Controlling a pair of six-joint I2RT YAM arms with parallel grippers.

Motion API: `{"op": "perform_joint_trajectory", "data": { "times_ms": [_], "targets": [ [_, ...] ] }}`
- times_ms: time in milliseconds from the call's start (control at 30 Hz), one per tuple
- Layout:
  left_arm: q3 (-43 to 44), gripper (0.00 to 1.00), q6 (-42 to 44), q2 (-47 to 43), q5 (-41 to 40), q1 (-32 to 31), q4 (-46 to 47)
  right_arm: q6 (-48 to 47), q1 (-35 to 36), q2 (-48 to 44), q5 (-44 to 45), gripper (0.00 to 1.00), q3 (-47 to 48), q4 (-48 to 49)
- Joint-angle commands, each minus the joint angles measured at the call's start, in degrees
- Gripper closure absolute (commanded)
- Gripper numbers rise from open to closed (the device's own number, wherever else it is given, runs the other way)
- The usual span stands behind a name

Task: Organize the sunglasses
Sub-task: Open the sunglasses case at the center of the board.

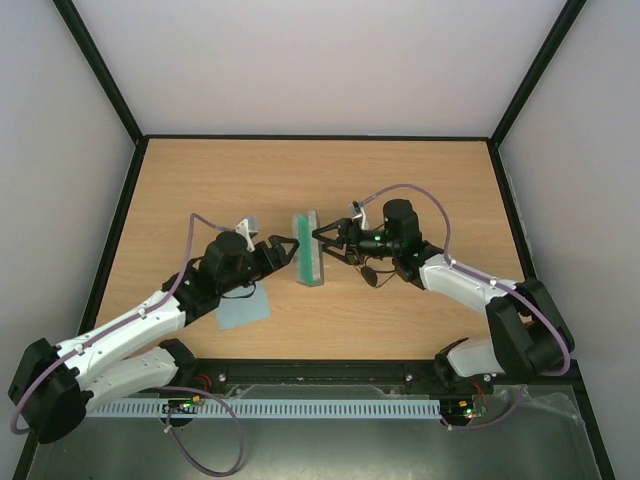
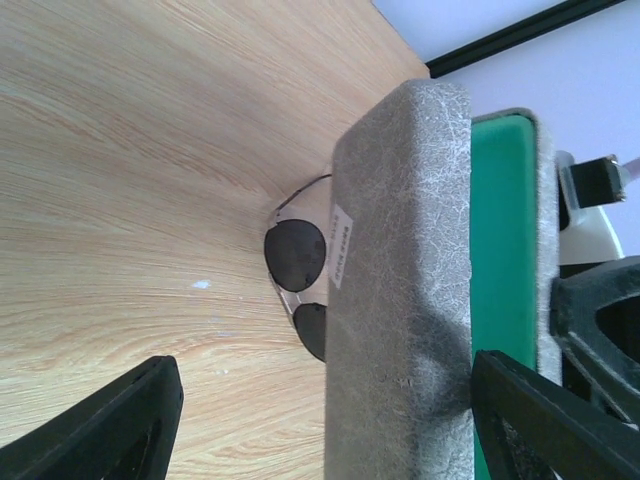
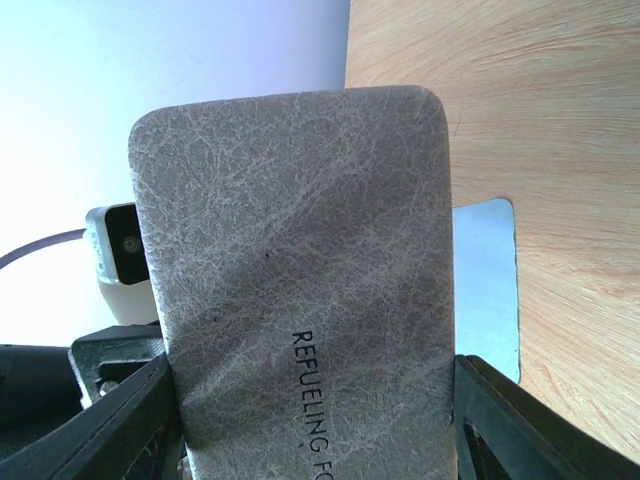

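Grey case [image 1: 307, 262] stands on edge; right gripper [image 1: 320, 238] clamps its sides, left gripper [image 1: 289, 251] gapes around it, holding nothing. Sunglasses [image 2: 297, 258] lie beyond the case from the left fingers [image 2: 110, 430], lenses lined along it, nearer the right arm [image 1: 470, 285].

1 camera looks down from above and behind me over the whole tabletop [image 1: 400, 180]. Cameras at my left gripper [image 1: 294, 252] and right gripper [image 1: 318, 244] face the case [image 1: 306, 262] closely from opposite sides.
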Motion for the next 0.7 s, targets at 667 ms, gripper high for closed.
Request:
{"op": "perform_joint_trajectory", "data": {
  "times_ms": [667],
  "targets": [
    [6.34, 0.08, 8.76, -8.79, -3.92, 12.76, -25.34, -13.26, -1.32, 17.61, 0.46, 0.50, 13.28, -5.72]
  ]
}}
